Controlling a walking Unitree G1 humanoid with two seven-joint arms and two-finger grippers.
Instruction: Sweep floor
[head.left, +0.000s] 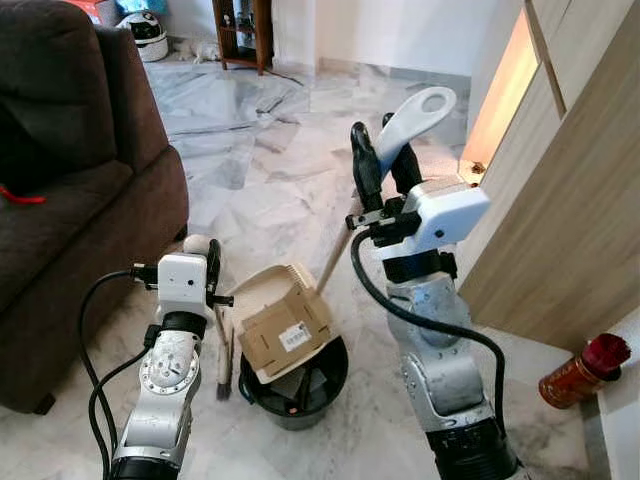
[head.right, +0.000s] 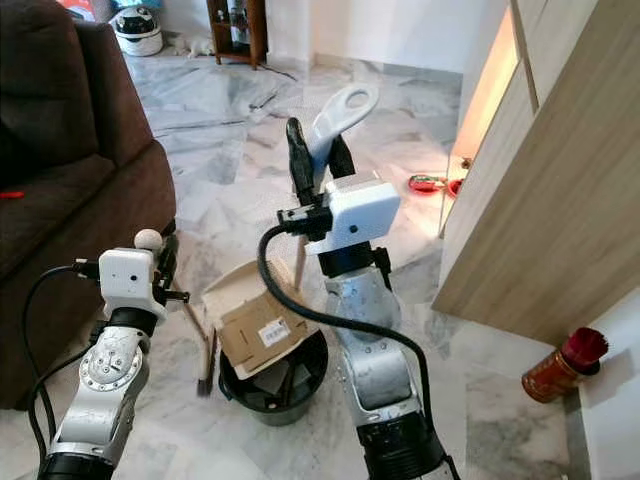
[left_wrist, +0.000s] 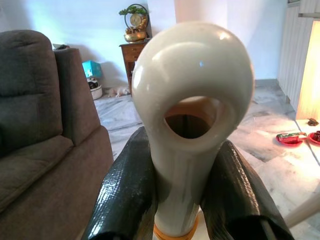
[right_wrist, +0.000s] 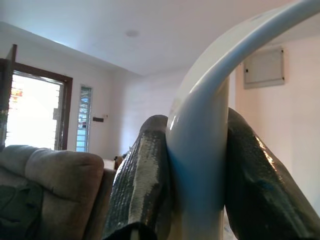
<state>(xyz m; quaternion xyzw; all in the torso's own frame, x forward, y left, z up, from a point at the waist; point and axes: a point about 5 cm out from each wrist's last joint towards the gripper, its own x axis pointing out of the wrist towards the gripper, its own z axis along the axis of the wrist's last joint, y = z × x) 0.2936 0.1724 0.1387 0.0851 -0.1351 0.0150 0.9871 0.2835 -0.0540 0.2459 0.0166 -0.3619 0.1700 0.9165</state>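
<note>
A black bucket (head.left: 325, 385) stands on the marble floor between my arms, with an open cardboard box (head.left: 285, 332) lying in it. A pale pole (head.left: 333, 258) rises to a white loop handle (head.left: 420, 112), and my right gripper (head.left: 383, 162) is shut on that handle, raised at mid-frame. The right wrist view shows the white handle (right_wrist: 200, 170) pinched between both fingers (right_wrist: 142, 185). My left gripper (head.left: 207, 264) is shut on the cream loop end (left_wrist: 192, 95) of a long-handled broom (head.left: 224, 365) that hangs down beside the bucket's left side.
A brown sofa (head.left: 70, 190) stands close on the left. A wooden cabinet (head.left: 570, 200) fills the right side, with a red can (head.left: 582, 370) at its foot. Bare marble floor (head.left: 215, 110) lies ahead, small red items (head.right: 430, 183) by the cabinet, and a side table (head.left: 245, 30) far back.
</note>
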